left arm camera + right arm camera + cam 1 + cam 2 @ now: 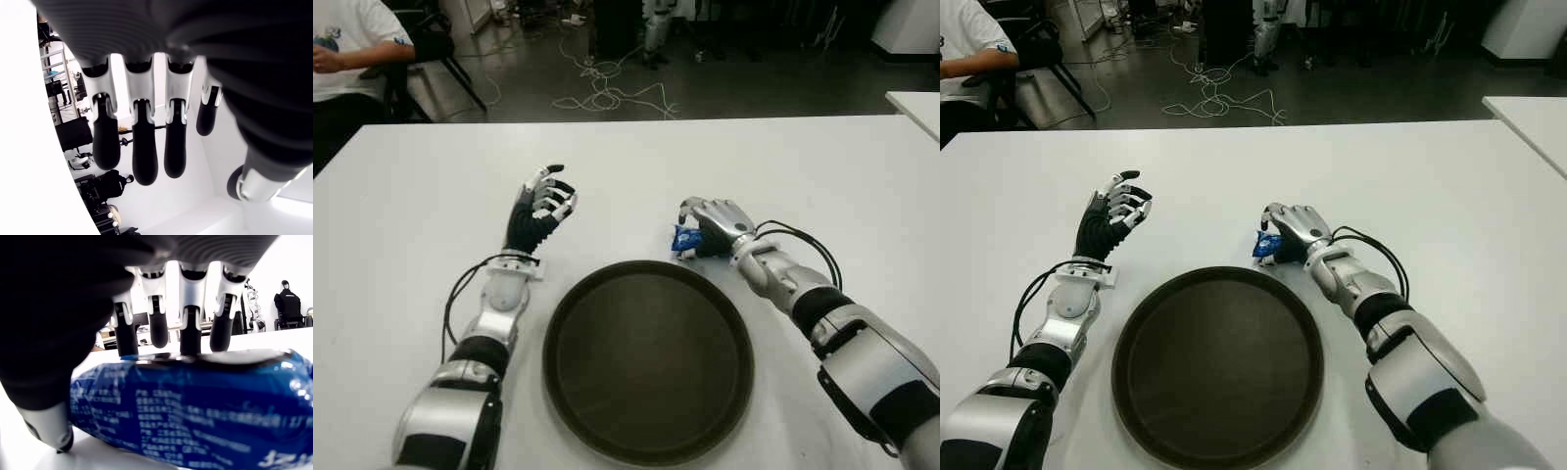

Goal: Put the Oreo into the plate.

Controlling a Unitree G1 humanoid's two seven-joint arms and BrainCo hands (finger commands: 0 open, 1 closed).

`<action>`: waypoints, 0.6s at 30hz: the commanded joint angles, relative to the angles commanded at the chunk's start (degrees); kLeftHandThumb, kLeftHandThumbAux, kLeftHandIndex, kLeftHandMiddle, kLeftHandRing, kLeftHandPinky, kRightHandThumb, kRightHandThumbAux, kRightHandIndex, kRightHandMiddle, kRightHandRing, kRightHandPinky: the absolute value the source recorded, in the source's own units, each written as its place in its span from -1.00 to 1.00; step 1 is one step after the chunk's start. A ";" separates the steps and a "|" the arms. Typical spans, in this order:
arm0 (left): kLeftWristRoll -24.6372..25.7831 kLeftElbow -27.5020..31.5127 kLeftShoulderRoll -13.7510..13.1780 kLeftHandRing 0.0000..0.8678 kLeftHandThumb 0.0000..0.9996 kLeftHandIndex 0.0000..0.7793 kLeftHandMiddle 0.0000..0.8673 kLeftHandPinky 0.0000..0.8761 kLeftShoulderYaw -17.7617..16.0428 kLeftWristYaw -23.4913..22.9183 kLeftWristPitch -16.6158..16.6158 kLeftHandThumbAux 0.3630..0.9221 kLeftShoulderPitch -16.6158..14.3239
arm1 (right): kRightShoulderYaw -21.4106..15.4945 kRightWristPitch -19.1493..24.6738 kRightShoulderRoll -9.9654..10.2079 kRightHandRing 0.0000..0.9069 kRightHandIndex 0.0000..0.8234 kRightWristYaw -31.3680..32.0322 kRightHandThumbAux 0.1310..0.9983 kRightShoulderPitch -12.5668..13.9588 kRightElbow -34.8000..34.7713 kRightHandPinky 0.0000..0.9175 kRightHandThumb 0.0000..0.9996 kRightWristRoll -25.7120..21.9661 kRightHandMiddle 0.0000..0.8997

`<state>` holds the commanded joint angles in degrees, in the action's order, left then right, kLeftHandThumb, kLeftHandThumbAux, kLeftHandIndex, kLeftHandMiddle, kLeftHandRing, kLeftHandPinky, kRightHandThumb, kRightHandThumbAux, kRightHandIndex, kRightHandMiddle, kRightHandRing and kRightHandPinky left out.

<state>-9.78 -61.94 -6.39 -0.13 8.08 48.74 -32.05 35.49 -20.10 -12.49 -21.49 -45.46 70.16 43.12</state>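
Note:
A blue Oreo pack (pixel 684 238) lies on the white table (pixel 822 166) just past the far right rim of the round dark plate (pixel 646 362). My right hand (pixel 703 231) covers the pack, not yet shut on it. In the right wrist view its fingers (pixel 190 328) hang nearly straight at the far upper edge of the Oreo pack (pixel 195 406) and the thumb is beside its left end. The pack still touches the table. My left hand (pixel 546 201) shows left of the plate, open, with its fingers (pixel 139 147) spread and nothing in them.
A person in a white shirt (pixel 342 49) sits at the far left corner of the table. Cables (pixel 607 93) lie on the floor beyond the far edge. Another white table (pixel 915 103) stands at the right.

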 joint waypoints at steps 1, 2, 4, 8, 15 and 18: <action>0.05 -0.01 0.02 0.17 -0.31 -0.45 -0.01 0.29 -0.02 -0.04 0.03 -0.04 0.01 | -0.02 0.00 0.00 0.01 -0.09 0.02 0.28 0.00 0.02 -0.05 -0.82 0.04 -0.02; 0.13 0.01 0.08 0.18 -0.31 -0.44 0.00 0.30 -0.05 -0.08 0.09 -0.03 0.01 | -0.03 0.05 0.01 0.01 -0.09 -0.02 0.28 -0.01 0.05 -0.05 -0.82 0.08 -0.03; 0.21 0.05 0.14 0.21 -0.33 -0.42 0.01 0.32 -0.09 -0.10 0.16 -0.04 0.03 | -0.06 0.20 0.04 0.00 -0.14 -0.19 0.26 -0.01 0.09 -0.04 -0.83 0.15 -0.05; 0.20 0.11 0.16 0.21 -0.32 -0.40 0.02 0.32 -0.09 -0.05 -0.01 -0.04 0.06 | -0.16 0.87 0.16 0.02 -0.18 -0.60 0.24 -0.08 0.09 -0.01 -0.76 0.18 -0.04; 0.48 0.07 0.15 0.16 -0.24 -0.40 0.00 0.28 -0.15 -0.57 -0.37 -0.04 -0.01 | -0.69 2.45 0.17 0.34 0.02 -1.56 0.35 -0.40 -0.65 0.31 0.31 0.04 0.33; 0.38 0.02 0.08 0.15 -0.25 -0.40 -0.02 0.27 -0.09 -0.53 -0.37 -0.07 -0.04 | -1.28 2.62 0.20 0.52 0.04 -3.24 0.34 -0.24 -0.82 0.46 0.38 -0.33 0.54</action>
<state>-9.40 -61.91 -6.31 -0.22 7.55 48.37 -32.09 34.21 -17.49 -12.29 -24.73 -45.70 69.34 42.79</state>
